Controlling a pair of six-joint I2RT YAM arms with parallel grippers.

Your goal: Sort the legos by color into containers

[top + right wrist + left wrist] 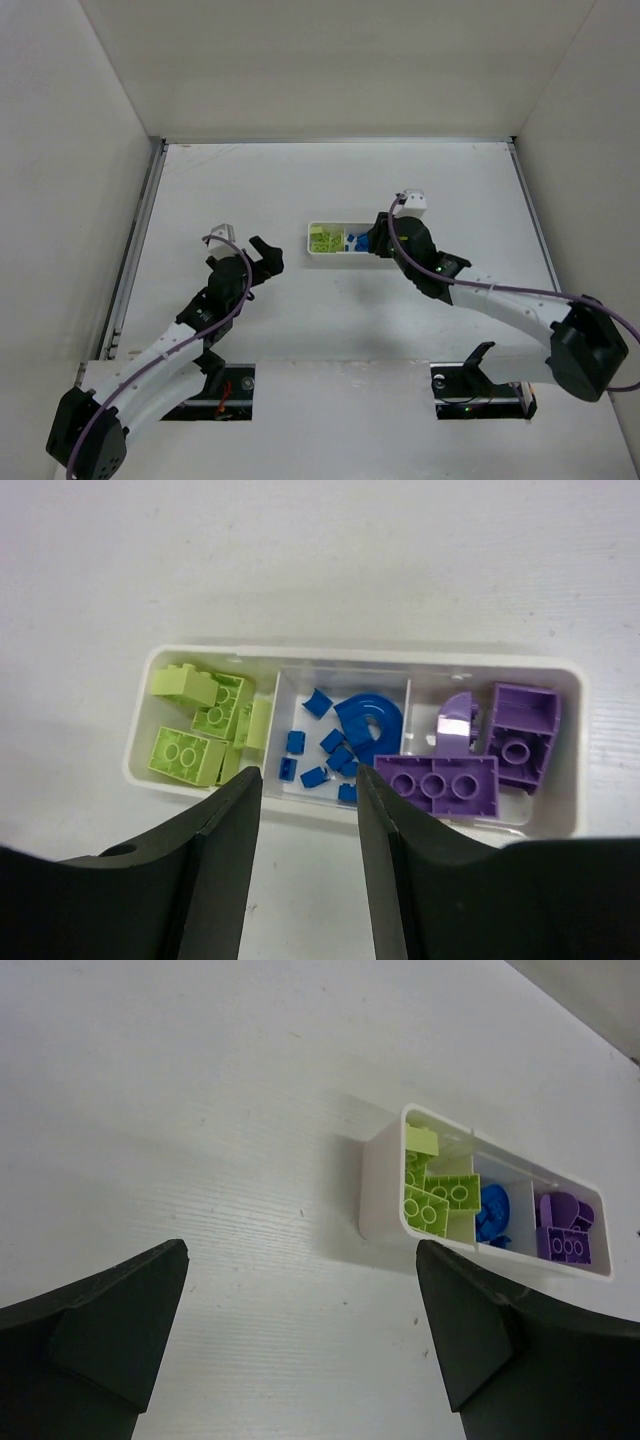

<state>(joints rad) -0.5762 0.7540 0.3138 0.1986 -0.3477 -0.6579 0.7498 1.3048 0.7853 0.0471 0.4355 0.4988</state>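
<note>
Right wrist view: the right gripper (308,780) hangs over the tray (572,685), jaws apart and empty. The bricks (437,780) lie inside it, sorted by colour. Best to lift straight up, clear of the thin walls. The left gripper (300,1252), left of the tray, gapes empty.

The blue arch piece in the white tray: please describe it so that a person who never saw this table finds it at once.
On the table lies a long white tray with three compartments. Look in its middle compartment, where everything is blue. Among the tiny blue bits there, the arch is the one large curved piece, like a half ring.
</note>
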